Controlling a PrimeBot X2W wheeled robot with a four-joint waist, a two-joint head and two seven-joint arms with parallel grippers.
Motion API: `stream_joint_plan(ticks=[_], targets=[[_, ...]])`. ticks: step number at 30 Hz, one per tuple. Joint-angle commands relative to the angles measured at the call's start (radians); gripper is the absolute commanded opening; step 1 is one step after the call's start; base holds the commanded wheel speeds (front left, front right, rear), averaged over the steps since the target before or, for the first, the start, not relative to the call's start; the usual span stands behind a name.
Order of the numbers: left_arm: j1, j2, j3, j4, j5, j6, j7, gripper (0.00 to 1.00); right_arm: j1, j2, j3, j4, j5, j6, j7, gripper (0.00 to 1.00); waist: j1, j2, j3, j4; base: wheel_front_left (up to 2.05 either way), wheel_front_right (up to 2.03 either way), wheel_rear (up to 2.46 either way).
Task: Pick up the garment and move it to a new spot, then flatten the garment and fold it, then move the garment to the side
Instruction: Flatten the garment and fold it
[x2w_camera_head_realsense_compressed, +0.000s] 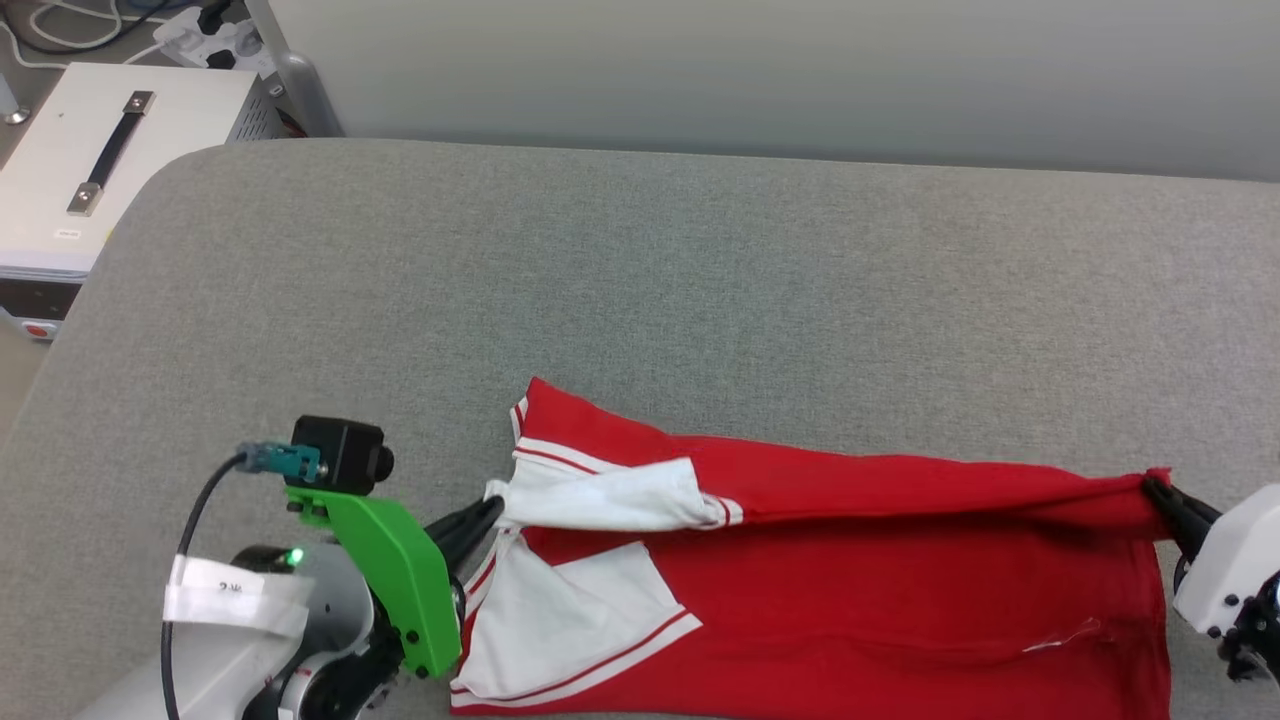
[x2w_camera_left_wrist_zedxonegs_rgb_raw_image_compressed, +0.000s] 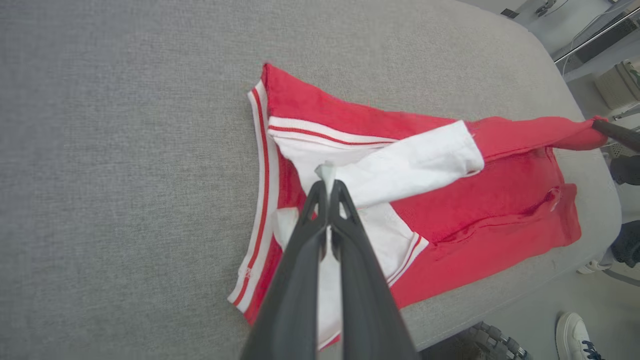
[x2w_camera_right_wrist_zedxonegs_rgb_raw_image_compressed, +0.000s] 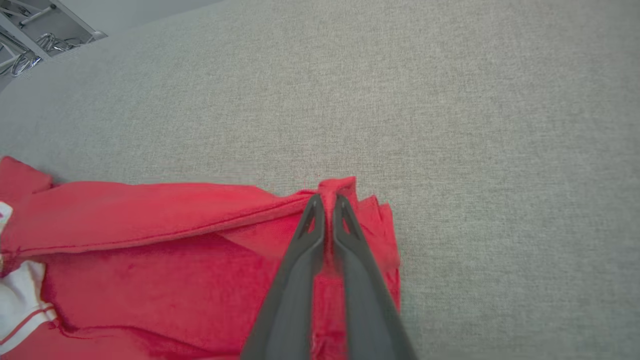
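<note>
1. The left gripper (x2w_camera_head_realsense_compressed: 488, 517) is pinched tight on a white sleeve (x2w_camera_head_realsense_compressed: 610, 495) of the garment (x2w_camera_head_realsense_compressed: 880, 590).
2. The right gripper (x2w_camera_head_realsense_compressed: 1160, 495) is clamped on a red corner at the garment's opposite end, and a raised ridge of cloth stretches between the two.
3. The garment lies along the near edge of the grey padded surface (x2w_camera_head_realsense_compressed: 640, 280), with its other white sleeve flat beside the left arm.
4. A white case (x2w_camera_head_realsense_compressed: 90, 150) with a dark handle stands beyond the surface's left corner.

Seeing the garment (x2w_camera_head_realsense_compressed: 900, 590) now, red with white striped-trim sleeves. Lies stretched sideways on the grey padded surface (x2w_camera_head_realsense_compressed: 640, 280), by its near edge. Rises taut along the far long edge, folded partway over itself, sleeves bunched at the left end.
</note>
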Motion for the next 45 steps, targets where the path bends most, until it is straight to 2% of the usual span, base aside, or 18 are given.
stream_joint_plan(ticks=[1, 13, 24, 25, 26, 33, 36, 45], targets=[[0.029, 0.008, -0.006, -0.006, -0.004, 0.006, -0.009, 0.00, 0.029, 0.000, -0.006, -0.016, 0.012, -0.001, 0.012, 0.00, 0.0001, 0.0000, -0.002, 0.000, 0.00, 0.00, 0.00], [0.141, 0.023, -0.052, 0.019, -0.017, 0.022, -0.015, 0.00, 0.175, 0.008, -0.017, -0.094, 0.041, -0.001, 0.125, 0.00, 0.0001, 0.0000, -0.008, -0.019, 0.00, 0.00, 0.00], [0.140, -0.023, -0.102, 0.120, 0.027, -0.014, -0.025, 0.00, 0.189, -0.003, 0.038, -0.044, -0.017, -0.001, 0.116, 0.00, 0.0001, 0.0000, 0.010, -0.022, 0.00, 0.00, 0.00], [0.138, -0.029, -0.106, 0.132, 0.033, -0.017, -0.029, 0.11, 0.188, -0.003, 0.043, -0.038, -0.019, -0.001, 0.114, 0.27, 0.0001, 0.0000, 0.011, -0.022, 0.00, 0.00, 0.00], [0.136, -0.036, -0.112, 0.146, 0.042, -0.019, -0.034, 1.00, 0.188, -0.003, 0.048, -0.032, -0.022, -0.001, 0.109, 1.00, 0.0001, 0.0000, 0.010, -0.022, 0.00, 0.00, 0.00], [0.136, -0.079, -0.111, 0.203, 0.070, -0.026, -0.102, 1.00, 0.185, 0.000, 0.065, -0.011, -0.021, -0.001, 0.101, 1.00, 0.0001, 0.0000, -0.010, -0.026, 0.00, 0.00, 0.00], [0.139, -0.089, -0.080, 0.208, 0.064, -0.023, -0.155, 1.00, 0.193, -0.003, 0.066, -0.026, -0.015, -0.001, 0.117, 1.00, 0.0001, 0.0000, -0.030, -0.027, 0.00, 0.00, 0.00], [0.147, -0.083, 0.001, 0.171, 0.100, -0.027, -0.345, 1.00, 0.211, 0.013, 0.000, -0.144, -0.003, -0.001, 0.241, 1.00, 0.0001, 0.0000, -0.062, -0.021, 0.00, 0.00, 0.00]])
